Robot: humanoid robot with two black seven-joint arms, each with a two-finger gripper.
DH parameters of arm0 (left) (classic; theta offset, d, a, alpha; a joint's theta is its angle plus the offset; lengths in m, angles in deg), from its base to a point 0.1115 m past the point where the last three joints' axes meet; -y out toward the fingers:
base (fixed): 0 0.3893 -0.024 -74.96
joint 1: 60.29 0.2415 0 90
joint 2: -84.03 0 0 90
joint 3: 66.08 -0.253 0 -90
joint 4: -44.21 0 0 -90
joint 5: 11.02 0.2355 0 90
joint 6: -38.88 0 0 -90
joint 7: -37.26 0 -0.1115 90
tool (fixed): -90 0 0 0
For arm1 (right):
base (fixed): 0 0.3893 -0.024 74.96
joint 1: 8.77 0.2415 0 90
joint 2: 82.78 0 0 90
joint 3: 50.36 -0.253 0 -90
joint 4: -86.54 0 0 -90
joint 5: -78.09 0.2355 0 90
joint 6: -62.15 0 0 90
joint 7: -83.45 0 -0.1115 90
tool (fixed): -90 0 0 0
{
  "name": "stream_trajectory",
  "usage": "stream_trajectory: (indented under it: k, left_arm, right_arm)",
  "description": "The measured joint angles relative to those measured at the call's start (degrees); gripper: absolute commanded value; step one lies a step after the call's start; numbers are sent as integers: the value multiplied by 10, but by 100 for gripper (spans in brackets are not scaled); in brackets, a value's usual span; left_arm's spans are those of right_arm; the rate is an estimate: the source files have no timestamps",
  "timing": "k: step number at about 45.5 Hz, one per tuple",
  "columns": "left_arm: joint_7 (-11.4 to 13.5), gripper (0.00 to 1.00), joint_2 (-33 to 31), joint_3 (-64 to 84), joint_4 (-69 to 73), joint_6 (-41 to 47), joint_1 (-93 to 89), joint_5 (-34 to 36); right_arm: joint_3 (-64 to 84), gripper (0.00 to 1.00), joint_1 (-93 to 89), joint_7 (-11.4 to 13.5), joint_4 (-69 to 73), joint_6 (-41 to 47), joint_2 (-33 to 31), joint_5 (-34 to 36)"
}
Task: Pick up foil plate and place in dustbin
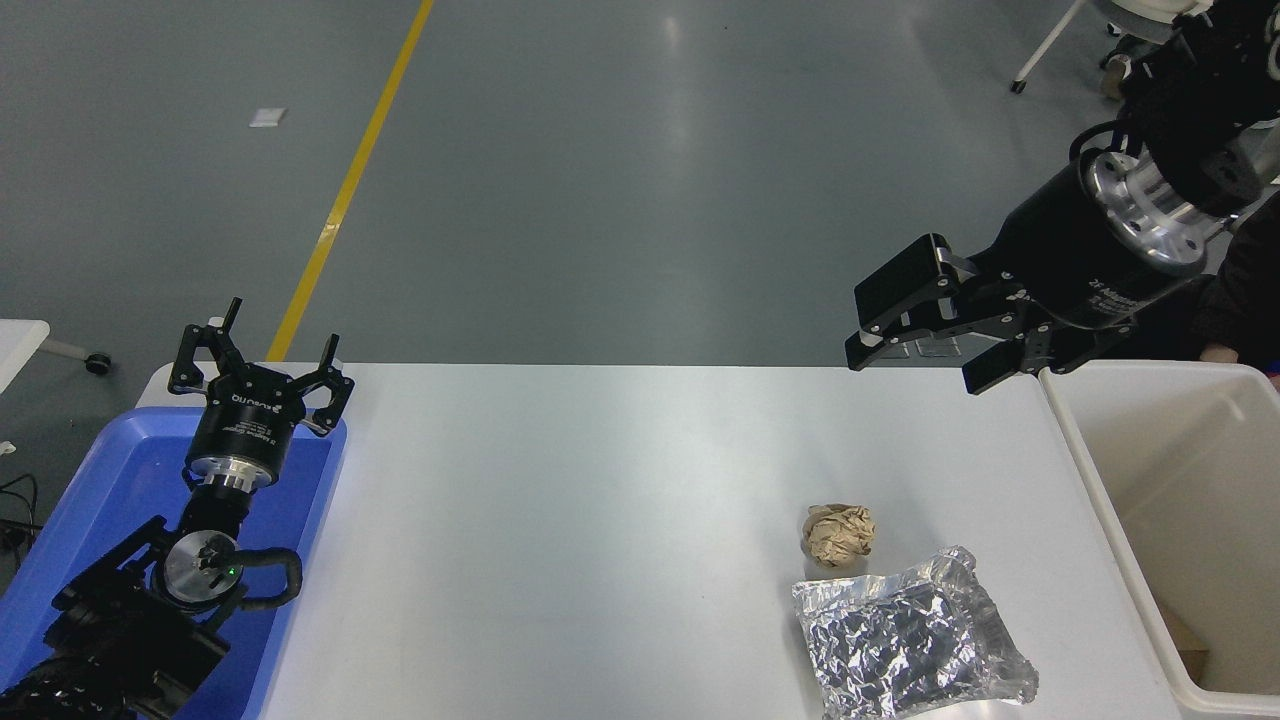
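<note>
The foil plate (908,640), a crinkled silver tray, lies on the white table (600,520) near its front right. The dustbin (1100,500), a large cream-white bin, stands at the table's right edge. My right gripper (915,370) is open and empty. It hangs high above the table's far right, beside the bin's far left corner and well away from the foil plate. My left gripper (260,355) is open and parked at the lower left over a blue tray.
A crumpled brown paper ball (838,533) lies just behind the foil plate. A blue plastic tray (80,500) sits at the table's left end under the left arm. A person's dark sleeve (1245,290) shows at the right edge behind the bin.
</note>
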Motion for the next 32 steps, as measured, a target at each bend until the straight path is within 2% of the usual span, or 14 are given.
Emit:
stream_trajectory:
  k: [12, 32]
  left_arm:
    - [0, 100, 0, 2, 0, 0, 1, 0]
    - [0, 100, 0, 3, 0, 0, 0, 0]
  right_arm:
    - [1, 100, 0, 10, 1, 0, 5, -2]
    - [-5, 100, -87, 14, -35, 0, 28, -13]
